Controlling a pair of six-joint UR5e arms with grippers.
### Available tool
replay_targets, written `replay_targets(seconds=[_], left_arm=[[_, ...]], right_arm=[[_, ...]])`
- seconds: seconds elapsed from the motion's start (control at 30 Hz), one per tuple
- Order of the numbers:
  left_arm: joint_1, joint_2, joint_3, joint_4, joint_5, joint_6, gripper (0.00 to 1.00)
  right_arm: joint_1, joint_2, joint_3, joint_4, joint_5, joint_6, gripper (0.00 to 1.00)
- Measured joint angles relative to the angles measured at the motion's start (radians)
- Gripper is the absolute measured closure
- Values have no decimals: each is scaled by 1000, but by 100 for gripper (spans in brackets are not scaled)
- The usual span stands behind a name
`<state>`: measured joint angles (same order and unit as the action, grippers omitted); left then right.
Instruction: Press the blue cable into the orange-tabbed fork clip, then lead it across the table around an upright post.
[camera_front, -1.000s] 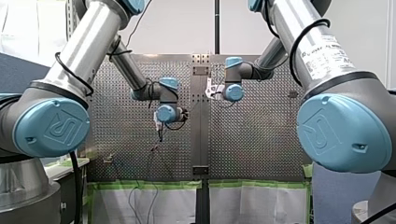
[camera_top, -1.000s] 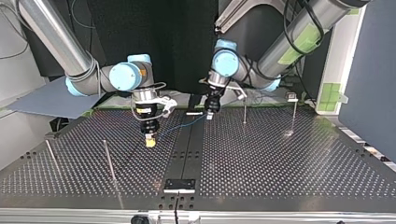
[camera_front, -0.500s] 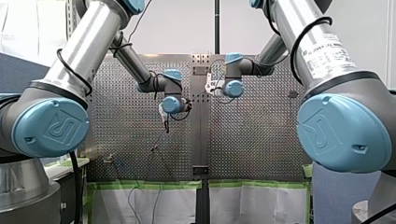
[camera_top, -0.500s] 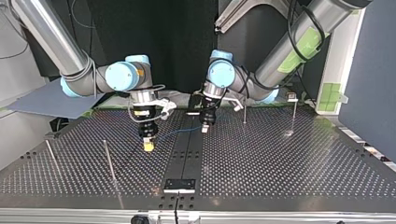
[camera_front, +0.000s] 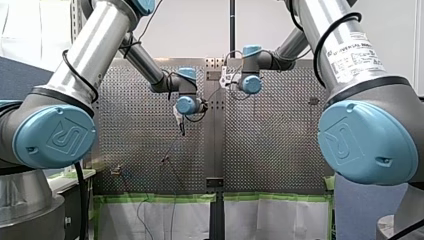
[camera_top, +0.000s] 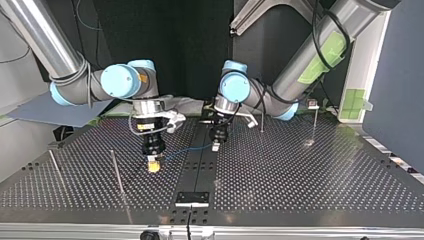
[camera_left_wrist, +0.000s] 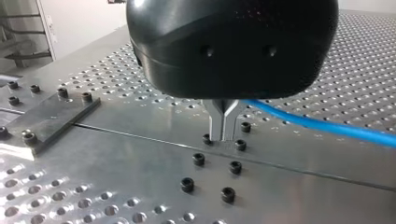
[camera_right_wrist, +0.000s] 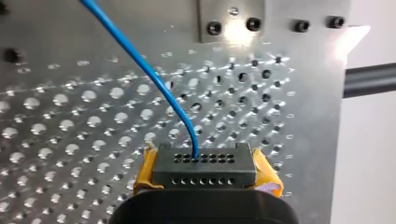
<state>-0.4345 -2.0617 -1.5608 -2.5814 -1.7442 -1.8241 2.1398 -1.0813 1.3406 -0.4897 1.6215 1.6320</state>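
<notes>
- Front view: a white label (camera_front: 352, 50) on my right arm reads "UNIVERSAL ROBOTS"; its smaller print is too small to read. The blue joint caps (camera_front: 55, 136) carry an embossed UR logo.
- Front view: my left gripper (camera_front: 182, 131) hangs over the perforated table (camera_front: 280, 150), just left of its centre strip. My right gripper (camera_front: 226, 82) is beyond it, near the strip. Both sit farther from this camera than a second ago.
- Top view: the blue cable (camera_top: 187, 149) spans between my right gripper, left of the centre strip, and my left gripper, over the strip. Both grippers are nearer this camera than a second ago, and the cable span with them. Thin upright posts (camera_top: 116, 172) stand on the table, one near my right gripper at the view's left, the others well apart.
- Left wrist view: the metal fingers (camera_left_wrist: 223, 123) are pressed together on the cable, which leaves at their side and runs off over the table. Their tips hover by a cluster of black screws (camera_left_wrist: 212, 172).
- Right wrist view: the yellow pads (camera_right_wrist: 144, 172) are closed together, pinching the cable, which rises from the dark perforated tips.
</notes>
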Motion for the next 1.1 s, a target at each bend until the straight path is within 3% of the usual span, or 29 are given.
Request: replay_targets(seconds=[0.6,1.1], left_arm=[[-1,0,84,-10,32,-86,100],[-8,0,134,-14,72,-156,100]], right_arm=[[-7,-24,-41,23,4,4,100],[-31,-40,-55,39,6,5,100]])
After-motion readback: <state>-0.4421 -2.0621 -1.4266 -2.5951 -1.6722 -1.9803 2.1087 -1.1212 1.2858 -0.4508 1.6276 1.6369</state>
